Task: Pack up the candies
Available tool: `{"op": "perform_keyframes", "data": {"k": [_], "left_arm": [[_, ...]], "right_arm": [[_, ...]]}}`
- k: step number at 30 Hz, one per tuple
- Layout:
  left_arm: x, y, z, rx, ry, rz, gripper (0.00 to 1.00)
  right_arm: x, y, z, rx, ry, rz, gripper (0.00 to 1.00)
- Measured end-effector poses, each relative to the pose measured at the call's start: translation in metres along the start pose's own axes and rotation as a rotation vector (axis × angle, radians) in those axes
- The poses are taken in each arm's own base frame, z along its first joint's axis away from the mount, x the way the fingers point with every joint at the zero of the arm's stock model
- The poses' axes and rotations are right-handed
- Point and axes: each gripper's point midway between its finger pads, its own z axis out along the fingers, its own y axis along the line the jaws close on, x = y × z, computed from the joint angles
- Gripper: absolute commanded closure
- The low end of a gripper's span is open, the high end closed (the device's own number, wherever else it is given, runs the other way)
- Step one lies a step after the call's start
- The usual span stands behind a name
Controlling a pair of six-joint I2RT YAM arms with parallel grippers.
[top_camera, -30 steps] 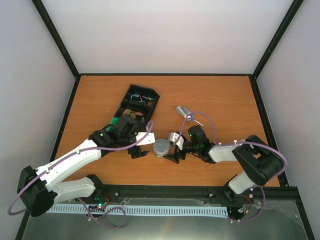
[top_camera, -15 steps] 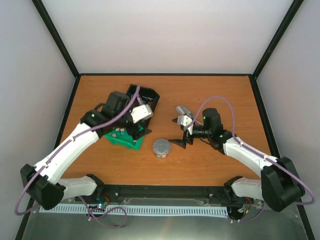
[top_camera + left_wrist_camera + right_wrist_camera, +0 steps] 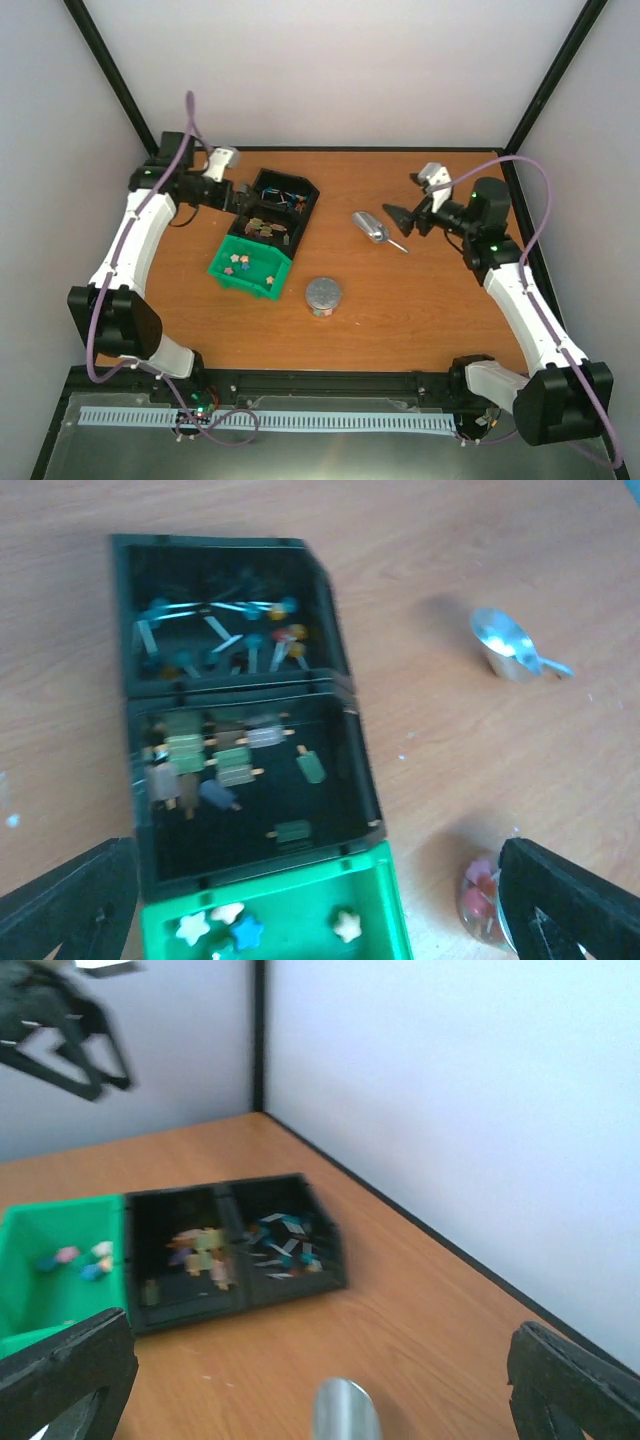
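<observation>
The candies (image 3: 250,264) are small coloured stars lying in a green bin (image 3: 222,268). In the left wrist view the candies (image 3: 228,927) lie at the bottom, in the green bin (image 3: 390,920). A small jar with a round silver lid (image 3: 323,294) stands alone in front; pink and red pieces show through the jar (image 3: 482,898). My left gripper (image 3: 236,191) hangs open at the far left, above the black tray's end. My right gripper (image 3: 405,199) is open at the right, beyond a metal scoop (image 3: 370,227). Neither holds anything.
A black two-compartment tray (image 3: 310,190) adjoins the green bin; the tray (image 3: 352,742) holds ice-lolly shapes and thin stick pieces. The scoop (image 3: 508,646) lies on the wood to its right. The right wrist view shows the tray (image 3: 330,1260), the scoop (image 3: 345,1415) and the back wall.
Both arms have swung up and away from the jar, the left to the far left, the right to the back right. The jar stays put, lid on.
</observation>
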Motion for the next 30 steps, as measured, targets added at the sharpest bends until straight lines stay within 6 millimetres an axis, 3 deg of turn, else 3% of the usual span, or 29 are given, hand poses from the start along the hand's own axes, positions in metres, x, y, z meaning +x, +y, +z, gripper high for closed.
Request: {"op": "perform_keyframes", "data": {"k": [5, 9, 13, 17, 24, 30], "left_arm": [[0.007, 0.048, -0.019, -0.053, -0.042, -0.172, 0.00], [0.032, 0.069, -0.021, -0.081, -0.039, -0.267, 0.00], [0.059, 0.073, -0.022, -0.119, -0.019, -0.300, 0.00], [0.081, 0.068, -0.024, -0.148, -0.019, -0.299, 0.00], [0.111, 0.073, -0.014, -0.200, -0.008, -0.308, 0.00], [0.123, 0.087, -0.009, -0.267, -0.004, -0.318, 0.00]], "right_arm": [[0.019, -0.055, -0.040, 0.212, 0.018, 0.138, 0.00], [0.047, -0.073, -0.071, 0.326, 0.040, 0.227, 0.00], [0.069, -0.072, -0.096, 0.412, 0.062, 0.265, 0.00], [0.083, -0.066, -0.109, 0.468, 0.080, 0.277, 0.00], [0.121, -0.059, -0.108, 0.485, 0.141, 0.350, 0.00], [0.135, -0.059, -0.103, 0.460, 0.169, 0.392, 0.00]]}}
